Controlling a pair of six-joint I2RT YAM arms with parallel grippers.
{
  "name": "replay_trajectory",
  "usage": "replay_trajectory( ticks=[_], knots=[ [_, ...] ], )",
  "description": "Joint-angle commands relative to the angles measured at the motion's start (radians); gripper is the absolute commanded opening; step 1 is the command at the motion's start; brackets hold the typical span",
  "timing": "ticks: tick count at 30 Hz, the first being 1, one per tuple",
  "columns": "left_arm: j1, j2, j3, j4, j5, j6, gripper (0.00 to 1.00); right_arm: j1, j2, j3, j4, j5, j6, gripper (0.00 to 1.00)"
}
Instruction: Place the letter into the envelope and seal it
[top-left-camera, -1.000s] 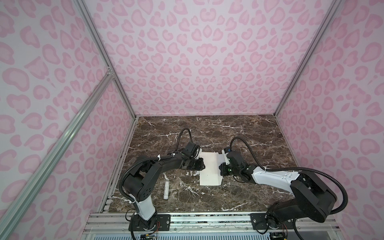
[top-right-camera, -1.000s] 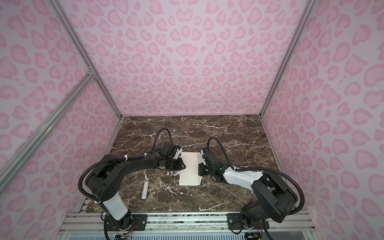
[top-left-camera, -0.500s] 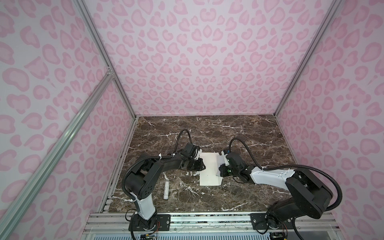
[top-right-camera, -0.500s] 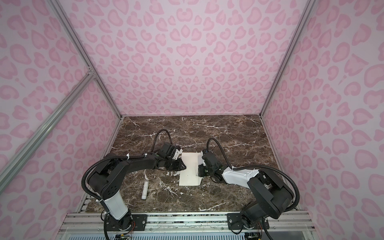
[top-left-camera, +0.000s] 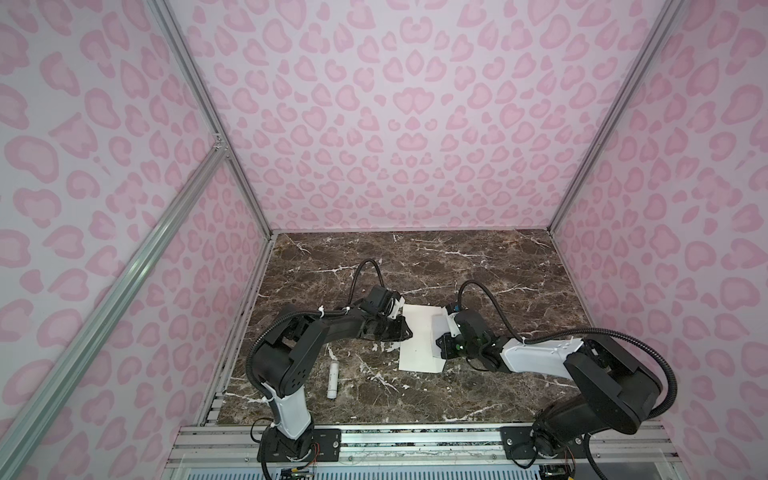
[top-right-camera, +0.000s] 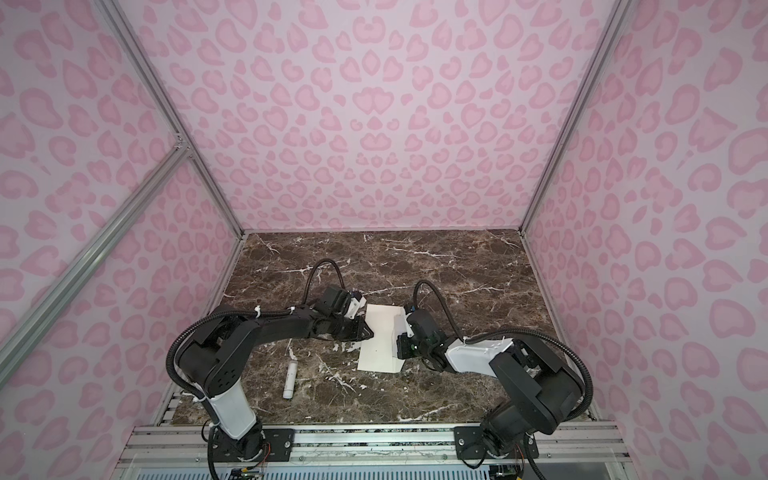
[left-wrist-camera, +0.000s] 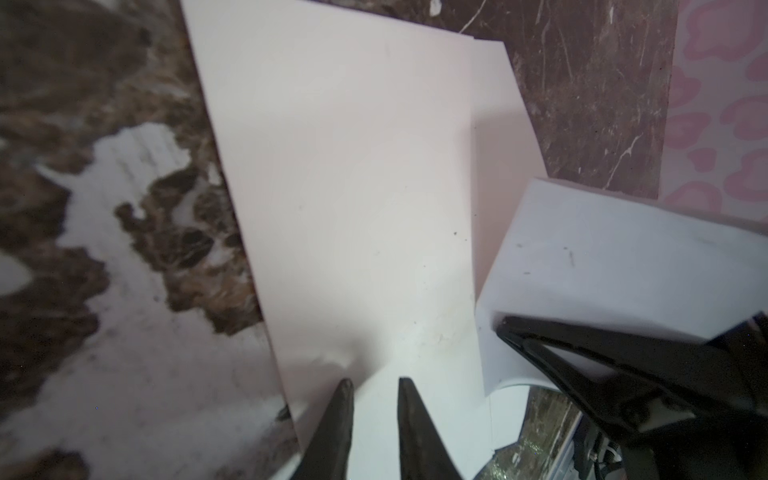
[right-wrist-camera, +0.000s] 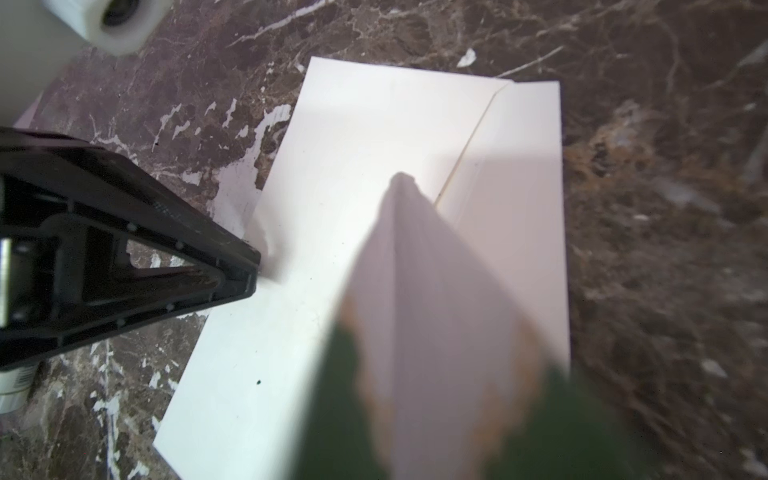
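Your envelope (top-left-camera: 417, 345) lies flat on the brown marble tabletop (top-left-camera: 457, 266), between the two arms, with its flap (right-wrist-camera: 519, 187) open on the side toward your right arm. Your left gripper (left-wrist-camera: 374, 384) is at the opposite long edge. Its fingers are only narrowly parted and the tips rest on the paper, which puckers just beside them. You cannot tell from here whether any paper is pinched between them.

Your right gripper (left-wrist-camera: 509, 328) is clamped on the letter (left-wrist-camera: 623, 257), which it holds tilted up over the flap side of the envelope. The letter is outside the envelope.

A white cylindrical stick (top-left-camera: 333, 380) lies on the marble near your left arm's base, well apart from the envelope and clear of both grippers. Pink spotted walls (top-left-camera: 415, 124) close in the table on three sides.

In both top views the gripper bodies cover the envelope's two long edges, so you see the contact points only from the wrists. In the right wrist view the letter sits so close to the lens that it blurs into a pale wedge with smeared green at its sides, hiding the envelope's mouth. The right gripper's second finger is behind the card
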Motion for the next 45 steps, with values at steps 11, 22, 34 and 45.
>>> replay_trajectory(
  ticks=[11,22,34,45],
  knots=[
    [0.007,0.012,-0.020,-0.123,-0.092,0.010,0.24,-0.028,0.015,0.014,-0.018,-0.076,0.074,0.27],
    [0.013,0.014,-0.020,-0.129,-0.094,0.017,0.24,-0.044,-0.023,0.019,-0.062,-0.100,0.086,0.42],
    [0.021,0.017,-0.028,-0.129,-0.100,0.023,0.24,-0.096,-0.108,-0.003,-0.109,-0.128,0.098,0.38],
    [0.022,0.020,-0.028,-0.129,-0.102,0.025,0.24,-0.110,-0.087,0.011,-0.131,-0.148,0.121,0.06]
  ],
)
